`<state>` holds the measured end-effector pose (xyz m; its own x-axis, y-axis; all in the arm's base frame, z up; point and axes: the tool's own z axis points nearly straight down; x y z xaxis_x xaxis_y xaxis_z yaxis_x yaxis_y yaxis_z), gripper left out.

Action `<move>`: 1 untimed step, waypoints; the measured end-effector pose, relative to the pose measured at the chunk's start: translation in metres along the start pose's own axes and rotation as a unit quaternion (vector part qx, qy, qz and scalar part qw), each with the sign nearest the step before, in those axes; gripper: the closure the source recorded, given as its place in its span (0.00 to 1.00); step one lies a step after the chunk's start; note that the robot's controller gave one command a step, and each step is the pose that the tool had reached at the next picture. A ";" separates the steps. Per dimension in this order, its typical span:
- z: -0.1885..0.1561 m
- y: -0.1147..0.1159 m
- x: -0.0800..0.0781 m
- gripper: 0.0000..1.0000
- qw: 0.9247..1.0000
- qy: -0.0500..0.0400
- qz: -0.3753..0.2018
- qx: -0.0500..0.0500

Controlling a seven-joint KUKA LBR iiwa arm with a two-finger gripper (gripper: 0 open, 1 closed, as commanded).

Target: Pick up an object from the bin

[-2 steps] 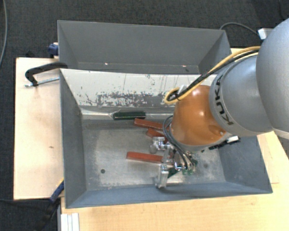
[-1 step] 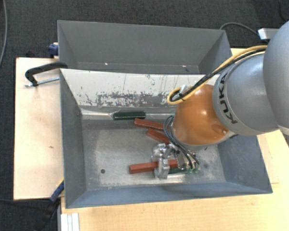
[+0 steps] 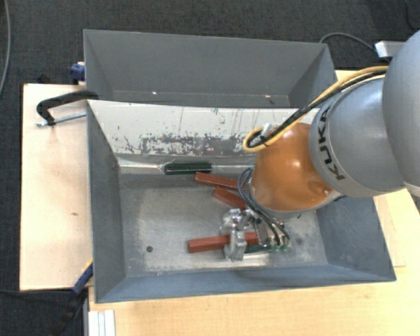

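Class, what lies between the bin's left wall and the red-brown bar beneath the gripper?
Bare grey bin floor with one small dark spot, seen in the camera view, left of the red-brown bar.

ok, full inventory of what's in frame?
bin: 1, grey metal, middle of view
dark stick: 1, green-black, on the floor against the far wall
red-brown bar: 1, on the floor near the front wall, its right part at the pincer
red-brown pieces: at least 1 (count unclear), near the far wall, running under the arm
arm: 1, grey, reaching in from the right
orange cover: 1, on the wrist
pincer: 1, silver, low over the front bar
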<state>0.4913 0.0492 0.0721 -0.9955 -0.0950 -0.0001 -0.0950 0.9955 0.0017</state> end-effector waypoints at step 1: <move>-0.001 0.000 0.000 1.00 1.000 0.000 0.000 0.000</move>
<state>0.4914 0.0492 0.0731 -0.9955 -0.0951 -0.0005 -0.0951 0.9955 0.0015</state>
